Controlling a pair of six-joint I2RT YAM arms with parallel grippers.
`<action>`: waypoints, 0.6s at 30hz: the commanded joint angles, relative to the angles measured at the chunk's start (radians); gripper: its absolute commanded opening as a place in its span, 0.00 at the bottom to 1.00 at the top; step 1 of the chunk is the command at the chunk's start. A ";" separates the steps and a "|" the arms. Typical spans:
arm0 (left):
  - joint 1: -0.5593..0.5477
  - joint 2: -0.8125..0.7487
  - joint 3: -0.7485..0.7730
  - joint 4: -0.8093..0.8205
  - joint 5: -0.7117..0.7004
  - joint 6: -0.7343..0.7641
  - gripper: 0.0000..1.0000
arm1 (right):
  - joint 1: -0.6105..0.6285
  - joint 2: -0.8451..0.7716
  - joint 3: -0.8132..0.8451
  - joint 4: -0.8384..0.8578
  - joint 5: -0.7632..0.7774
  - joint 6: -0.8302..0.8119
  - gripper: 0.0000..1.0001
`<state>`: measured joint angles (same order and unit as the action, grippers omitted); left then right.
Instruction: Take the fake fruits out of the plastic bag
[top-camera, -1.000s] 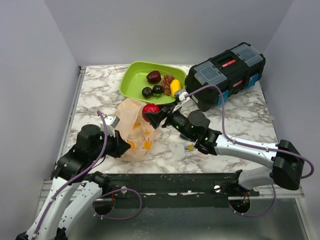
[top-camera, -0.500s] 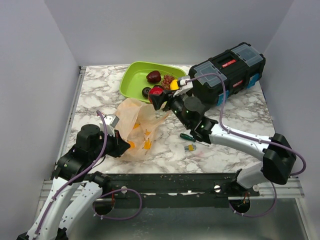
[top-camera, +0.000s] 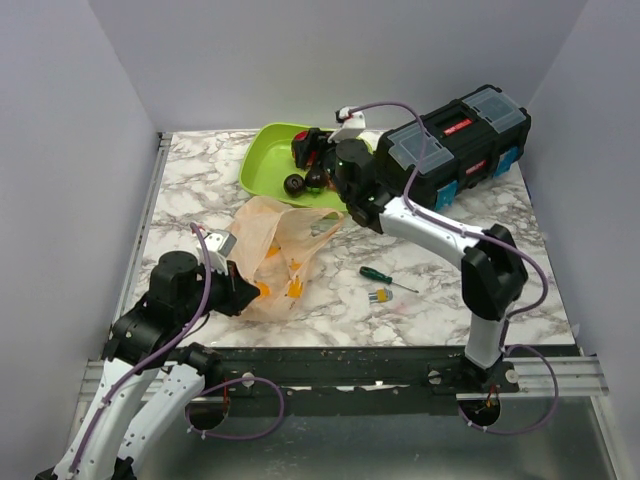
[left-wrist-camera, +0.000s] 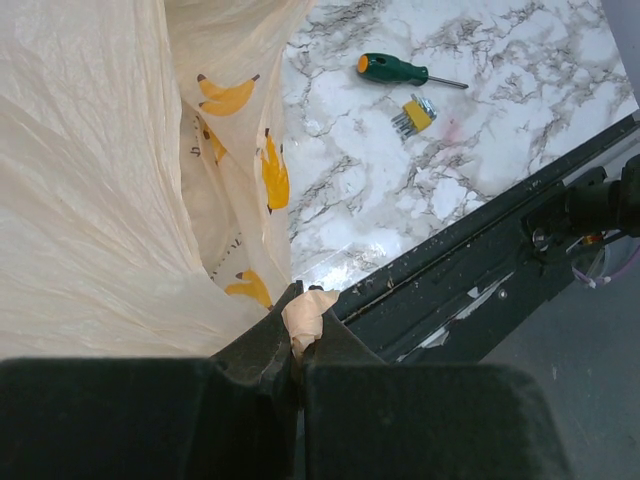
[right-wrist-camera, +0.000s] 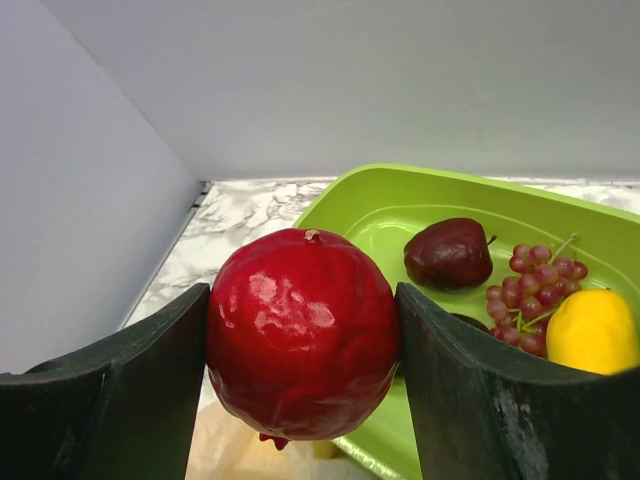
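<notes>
Right tool (right-wrist-camera: 300, 300) clamps red fruit (right-wrist-camera: 303, 340) near green tray (right-wrist-camera: 400, 198) holding grapes (right-wrist-camera: 541, 284), dark apple (right-wrist-camera: 448, 253).

Toolbox (top-camera: 460, 145) beside tray (top-camera: 263, 166), fake fruits (top-camera: 295, 184) inside

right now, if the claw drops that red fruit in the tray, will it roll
Probably rolls: the red fruit is round and glossy. The raised rim of the green tray should contain it. Seems rigid, undented in the right claw.

The light is bright and even, with only soft shadows on the marble table (top-camera: 190, 190). The red fruit (right-wrist-camera: 303, 335) has little white shiny spots, and the pictures look mostly sharp.
</notes>
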<state>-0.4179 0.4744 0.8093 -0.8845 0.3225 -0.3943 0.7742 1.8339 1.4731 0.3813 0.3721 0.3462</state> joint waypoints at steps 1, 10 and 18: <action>0.007 -0.025 -0.005 -0.001 -0.005 -0.006 0.00 | -0.025 0.144 0.158 -0.115 0.040 0.010 0.01; 0.008 -0.047 -0.003 -0.005 -0.020 -0.010 0.00 | -0.054 0.481 0.569 -0.367 0.072 -0.001 0.01; 0.008 -0.077 0.187 -0.089 -0.411 -0.081 0.00 | -0.101 0.541 0.613 -0.412 -0.016 0.070 0.01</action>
<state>-0.4179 0.3908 0.8345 -0.9104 0.2245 -0.4229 0.7063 2.3631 2.0449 0.0174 0.3950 0.3721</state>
